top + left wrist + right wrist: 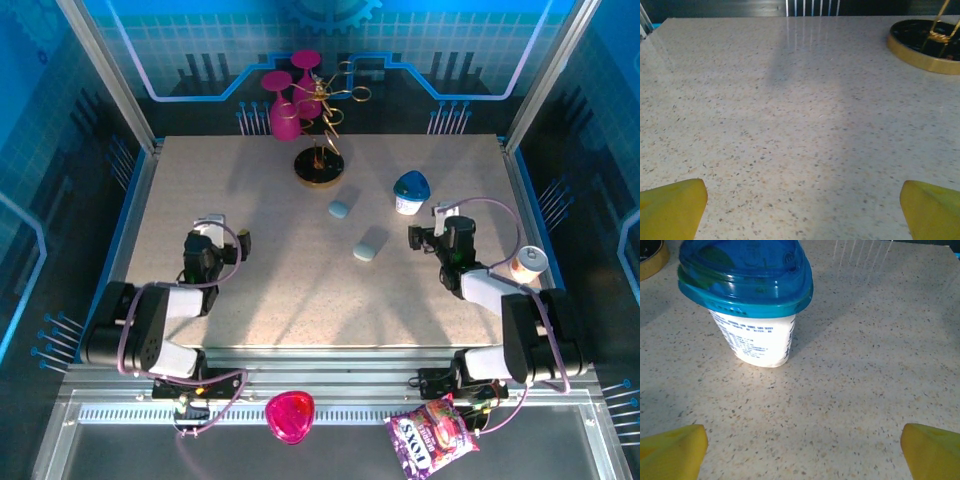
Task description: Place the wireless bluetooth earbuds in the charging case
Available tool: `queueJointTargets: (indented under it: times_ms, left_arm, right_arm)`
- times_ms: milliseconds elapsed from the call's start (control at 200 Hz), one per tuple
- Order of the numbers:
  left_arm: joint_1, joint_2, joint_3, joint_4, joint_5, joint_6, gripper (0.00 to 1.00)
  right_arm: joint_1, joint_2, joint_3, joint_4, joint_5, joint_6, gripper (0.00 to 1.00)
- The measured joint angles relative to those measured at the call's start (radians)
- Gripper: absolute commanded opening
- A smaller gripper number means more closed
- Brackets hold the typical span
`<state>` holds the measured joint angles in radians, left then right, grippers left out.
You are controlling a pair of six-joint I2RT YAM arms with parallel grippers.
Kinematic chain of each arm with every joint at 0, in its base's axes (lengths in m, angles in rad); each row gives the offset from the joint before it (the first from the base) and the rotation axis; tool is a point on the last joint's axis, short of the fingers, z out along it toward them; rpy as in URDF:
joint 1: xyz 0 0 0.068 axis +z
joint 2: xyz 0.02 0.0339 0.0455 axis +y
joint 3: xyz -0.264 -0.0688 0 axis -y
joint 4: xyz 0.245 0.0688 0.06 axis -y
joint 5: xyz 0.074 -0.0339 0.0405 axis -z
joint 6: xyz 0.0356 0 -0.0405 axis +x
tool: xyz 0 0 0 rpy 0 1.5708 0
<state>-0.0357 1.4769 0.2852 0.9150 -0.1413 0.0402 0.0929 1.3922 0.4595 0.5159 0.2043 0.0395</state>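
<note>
Yellow fingers (670, 210) of your left gripper (800, 212) stand wide apart over the speckled table (790, 100). Your right gripper (800, 450) is wide open too, facing a blue-lidded cup (755, 305). Mid-table lie a far case (339, 209) and a near case (368, 248), both light blue; the earbuds are too tiny to see.

Left gripper (802, 192) front: bare tabletop (790, 110) is lying open straight ahead.
Left lane, far right: gold-rimmed stand base (920, 52) is blocking that corner.
Right gripper (802, 435) front: blue-lidded cup (760, 310) is standing upright close ahead, left of centre; bare room is lying to its right.
Centre: near case (368, 246) and far case (339, 209) are lying apart, with a gap running between them.
</note>
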Motion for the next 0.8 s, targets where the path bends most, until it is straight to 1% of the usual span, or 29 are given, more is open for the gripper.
queueJointTargets:
  times_ms: [80,200,315,450,800]
  left_arm:
    - [0.006,0.068,0.012,0.037,0.008,-0.009,0.99]
    - [0.006,0.079,0.043,0.021,0.015,-0.016,0.99]
    - [0.014,0.079,0.084,0.015,0.019,-0.019,0.99]
    - [0.018,0.079,0.087,0.009,0.019,-0.024,0.99]
    - [0.018,0.079,0.087,0.007,0.026,-0.024,0.99]
  right_arm:
    - [-0.003,0.053,-0.021,0.096,-0.024,-0.012,1.0]
    - [-0.01,0.127,-0.06,0.239,-0.064,-0.018,1.0]
    - [-0.032,0.146,-0.074,0.281,-0.095,-0.018,1.0]
    - [-0.036,0.146,-0.074,0.33,-0.111,-0.018,1.0]
    - [-0.036,0.146,-0.074,0.348,-0.119,-0.018,1.0]
